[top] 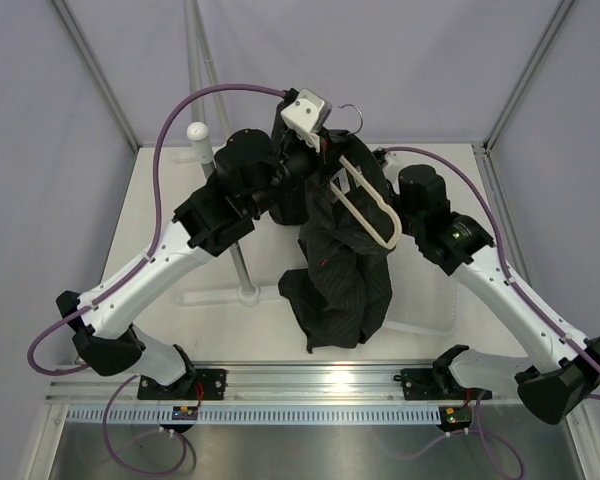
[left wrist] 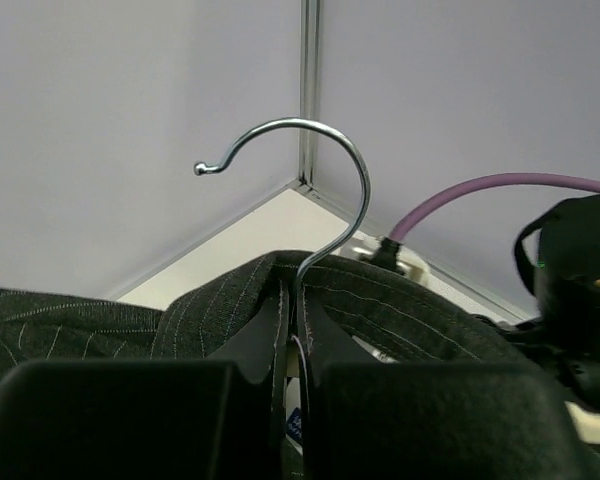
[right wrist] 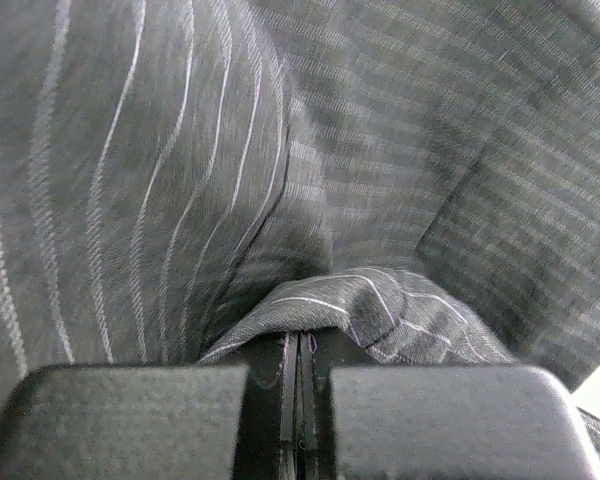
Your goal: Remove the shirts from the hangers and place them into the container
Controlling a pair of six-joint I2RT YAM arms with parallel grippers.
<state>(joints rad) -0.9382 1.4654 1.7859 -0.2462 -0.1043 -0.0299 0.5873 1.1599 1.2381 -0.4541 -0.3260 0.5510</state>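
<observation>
Top view — the shirt [top: 345, 270] hangs in a dark bunch, the hanger [top: 372, 205] loop mostly bare, hem down at the basket [top: 430, 322] on the tabletop [top: 160, 230]. Left wrist: left pincer [left wrist: 295, 335] pressed together on the hook [left wrist: 320, 170] stem. Right wrist: right pincer [right wrist: 298, 350] pinching a fold of shirt — stripping roughly half done, I'd say; the drop into the basket is not yet made.

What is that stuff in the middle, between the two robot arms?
The black shirt hangs there, with the cream hanger poking out of it. The top view shows it.
</observation>
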